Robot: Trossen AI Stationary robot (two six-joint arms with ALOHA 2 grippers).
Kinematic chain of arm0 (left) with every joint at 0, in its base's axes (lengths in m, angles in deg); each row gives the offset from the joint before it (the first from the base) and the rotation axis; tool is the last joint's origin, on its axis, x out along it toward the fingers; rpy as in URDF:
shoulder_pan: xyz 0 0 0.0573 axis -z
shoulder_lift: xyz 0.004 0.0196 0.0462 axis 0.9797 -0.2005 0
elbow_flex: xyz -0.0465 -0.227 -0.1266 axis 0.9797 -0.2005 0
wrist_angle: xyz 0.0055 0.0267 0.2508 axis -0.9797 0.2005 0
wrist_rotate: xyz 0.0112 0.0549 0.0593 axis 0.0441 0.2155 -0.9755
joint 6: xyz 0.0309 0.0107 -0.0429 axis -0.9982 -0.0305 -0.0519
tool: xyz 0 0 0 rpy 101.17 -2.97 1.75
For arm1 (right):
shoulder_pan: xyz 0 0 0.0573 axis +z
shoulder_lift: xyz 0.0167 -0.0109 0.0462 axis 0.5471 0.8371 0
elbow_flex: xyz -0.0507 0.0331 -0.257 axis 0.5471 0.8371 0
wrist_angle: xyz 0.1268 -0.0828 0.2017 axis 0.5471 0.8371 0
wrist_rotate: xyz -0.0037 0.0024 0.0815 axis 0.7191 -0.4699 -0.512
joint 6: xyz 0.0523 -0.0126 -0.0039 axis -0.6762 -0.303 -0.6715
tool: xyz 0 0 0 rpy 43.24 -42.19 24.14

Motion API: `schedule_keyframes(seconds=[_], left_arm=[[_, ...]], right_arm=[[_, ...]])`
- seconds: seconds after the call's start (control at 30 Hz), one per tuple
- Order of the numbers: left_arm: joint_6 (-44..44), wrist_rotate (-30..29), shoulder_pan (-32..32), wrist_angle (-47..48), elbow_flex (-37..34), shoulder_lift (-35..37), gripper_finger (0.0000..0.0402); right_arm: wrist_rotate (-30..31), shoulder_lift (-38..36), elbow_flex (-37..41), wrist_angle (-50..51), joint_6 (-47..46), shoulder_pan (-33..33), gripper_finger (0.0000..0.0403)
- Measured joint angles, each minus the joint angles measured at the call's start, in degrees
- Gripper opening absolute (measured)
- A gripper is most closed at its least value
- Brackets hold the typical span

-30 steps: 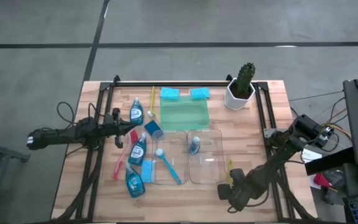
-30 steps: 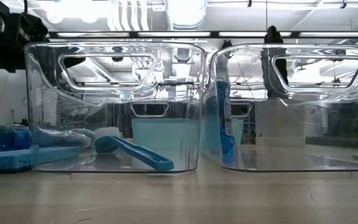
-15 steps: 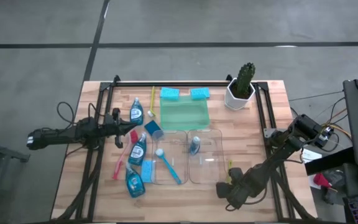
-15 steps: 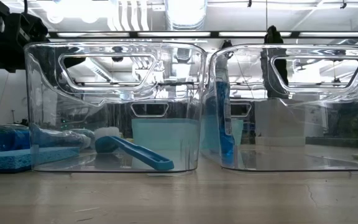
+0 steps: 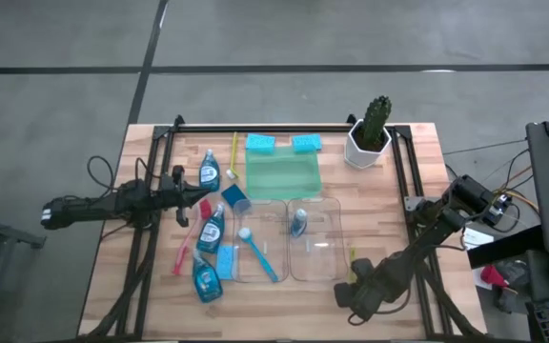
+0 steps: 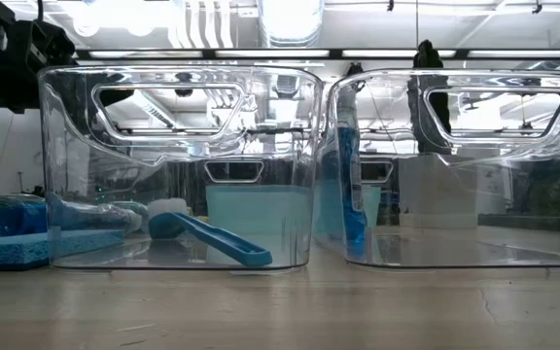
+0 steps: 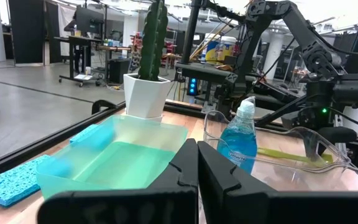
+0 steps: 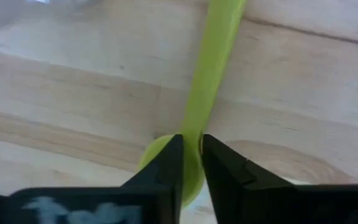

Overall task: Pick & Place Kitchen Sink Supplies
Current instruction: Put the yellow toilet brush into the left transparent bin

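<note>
**A:** Which step are we on? Our right gripper (image 8: pixel 191 163) sits low at the near edge of the wooden counter (image 5: pixel 398 205), its fingers clamped on the rounded end of the thin yellow-green plastic brush (image 8: pixel 211 68), which lies flat on the wood just beside the right-hand clear plastic bin (image 5: pixel 314 238).

**B:** So we judge it as the grasp just made, lift not yet begun. Next we would need to raise the brush clear of the bin's wall and carry it over the opening before letting go.

**A:** How does it look? A slim, smooth handle widening to a disc at the held end; it may pivot in so narrow a grip.

**B:** Farther off, our left gripper (image 7: pixel 197 163) waits at the counter's left side, pinched shut on nothing, facing the green translucent tray (image 7: pixel 120 158). A small clear bottle of blue liquid (image 5: pixel 298 223) already stands in the right bin.
</note>
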Motion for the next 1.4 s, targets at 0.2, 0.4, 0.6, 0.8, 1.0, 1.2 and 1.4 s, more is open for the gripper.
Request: schedule_keyframes(seconds=[0.2,0.4,0.6,0.8,1.0,1.2,1.4], left_arm=[[0.0,0.0,0.0,0.0,0.0,0.0,0.0000],[0.0,0.0,0.0,0.0,0.0,0.0,0.0000],[0.0,0.0,0.0,0.0,0.0,0.0,0.0000],[0.0,0.0,0.0,0.0,0.0,0.0,0.0000],[0.0,0.0,0.0,0.0,0.0,0.0,0.0000],[0.0,0.0,0.0,0.0,0.0,0.0,0.0000],[0.0,0.0,0.0,0.0,0.0,0.0,0.0000]], right_arm=[[-1.2,0.0,0.0,0.0,0.9,0.4,0.0011],[-1.7,-0.9,0.0,0.1,0.9,0.6,0.0009],[-3.0,-3.3,0.0,1.9,1.1,1.0,0.0008],[-3.1,-7.0,0.0,5.0,1.1,1.5,0.0008],[-2.7,-12.6,0.0,9.9,2.6,1.5,0.0007],[-0.5,-18.1,-0.6,16.7,2.5,1.5,0.0007],[4.9,-20.2,-0.5,17.2,2.1,1.4,0.0009]])
